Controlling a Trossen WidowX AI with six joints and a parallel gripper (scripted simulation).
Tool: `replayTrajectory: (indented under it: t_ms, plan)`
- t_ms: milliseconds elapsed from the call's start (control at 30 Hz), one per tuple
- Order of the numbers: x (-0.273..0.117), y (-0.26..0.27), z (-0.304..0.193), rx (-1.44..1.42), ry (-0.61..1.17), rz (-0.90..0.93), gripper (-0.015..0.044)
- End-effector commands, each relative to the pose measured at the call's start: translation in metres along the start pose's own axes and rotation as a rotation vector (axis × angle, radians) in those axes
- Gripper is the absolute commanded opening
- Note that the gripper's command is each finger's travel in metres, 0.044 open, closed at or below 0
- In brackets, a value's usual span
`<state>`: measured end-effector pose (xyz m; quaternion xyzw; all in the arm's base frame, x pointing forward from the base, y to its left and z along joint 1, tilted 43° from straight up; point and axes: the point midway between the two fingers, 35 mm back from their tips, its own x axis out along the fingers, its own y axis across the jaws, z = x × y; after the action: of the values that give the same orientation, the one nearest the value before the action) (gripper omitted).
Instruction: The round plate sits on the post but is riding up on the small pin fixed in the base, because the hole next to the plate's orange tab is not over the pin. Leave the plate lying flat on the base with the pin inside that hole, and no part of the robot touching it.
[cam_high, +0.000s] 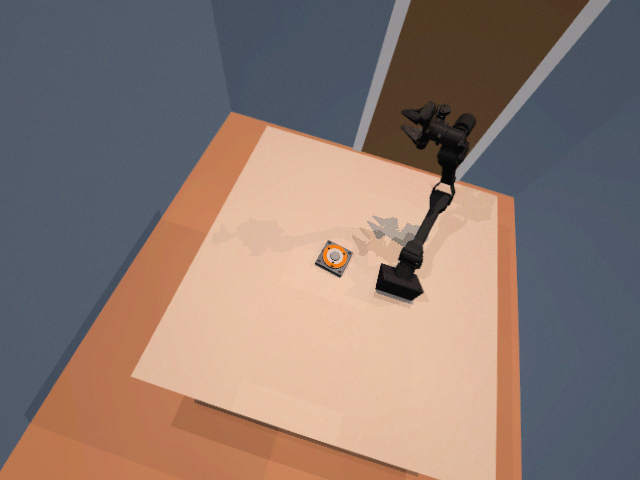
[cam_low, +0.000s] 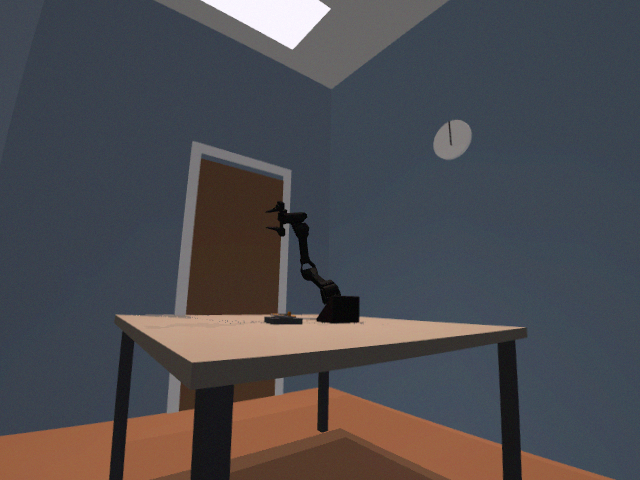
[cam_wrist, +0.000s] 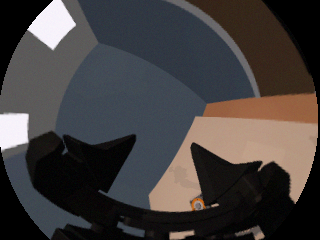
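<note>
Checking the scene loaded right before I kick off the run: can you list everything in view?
round plate: 1, orange ring, on the base, mid-table
post: 1, light grey, in the plate's centre
base: 1, dark grey square, beside the arm's mount
table: 1, pale beige top, dark legs
door: 1, brown with pale frame, behind the table
wall disc: 1, grey, high on the blue wall
ceiling lights: 2, white panels
arm: 1, black, raised from its mount on the table
end effector: 1, black, open, empty, high above the table, far from the plate
</note>
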<state>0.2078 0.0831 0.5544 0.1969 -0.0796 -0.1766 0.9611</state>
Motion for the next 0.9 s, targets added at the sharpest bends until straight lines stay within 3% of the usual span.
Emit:
replayTrajectory:
  t_ms: [0, 100, 300, 467, 567, 733, 867]
  plan:
    - [0.0, 0.004, -0.003, -0.012, -0.003, 0.011, 0.0374]
    - [0.005, 0.052, -0.055, -0.19, -0.009, 0.142, 0.0295]
    - [0.027, 0.078, -0.12, -0.344, 0.042, 0.171, 0.0138]
    - [0.061, 0.083, -0.235, -0.578, 0.221, 0.176, 0.0006]
    - [0.07, 0.071, -0.278, -0.655, 0.309, 0.158, 0.0]
    - [0.084, 0.011, -0.379, -0.825, 0.578, 0.057, 0.0]
    - [0.081, -0.038, -0.429, -0.934, 0.769, -0.04, 0.0]
